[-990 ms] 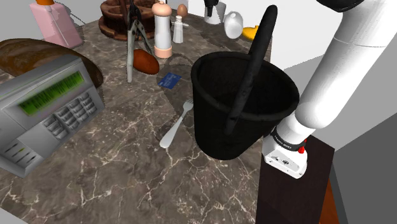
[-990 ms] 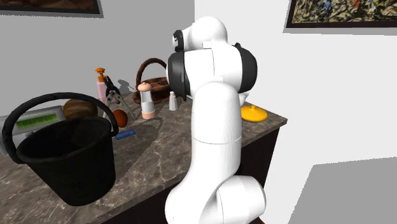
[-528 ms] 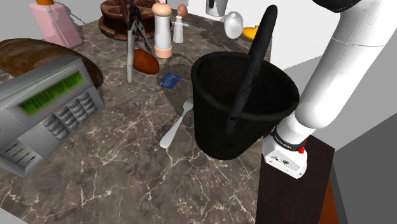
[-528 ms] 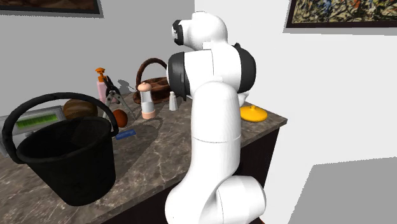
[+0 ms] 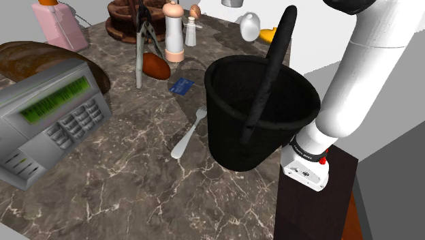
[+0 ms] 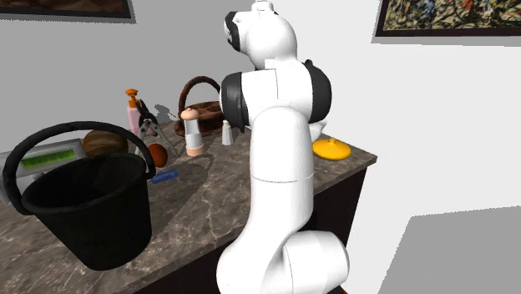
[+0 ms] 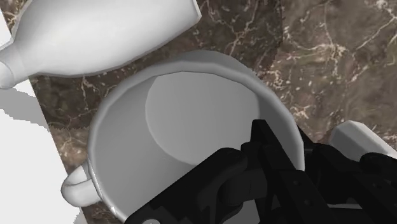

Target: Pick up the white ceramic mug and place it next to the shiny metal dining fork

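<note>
On the marbled bench (image 5: 122, 184) in the shoulder view, we count 1 metal fork (image 5: 189, 131) lying flat just beside 1 black bucket (image 5: 262, 109), on that view's left of it. Nothing white stands next to the fork, so the placing is not yet done. In the second exterior view, the white arm (image 6: 280, 167) rises tall in front of the bench, to that view's right of the bucket. In the wrist view, we look down into 1 white mug (image 7: 184, 121) close under the hand (image 7: 286, 159). Its 2 black fingers are drawn nearly together across the mug's wall, 1 inside the rim and 1 outside, so we judge the mug gripped. 1 white jug (image 7: 95, 32) sits just beside the mug, near the bench's edge. As we read it, the pick is made or very nearly so. The carry over to the fork, well apart from here, and the release are left.
</note>
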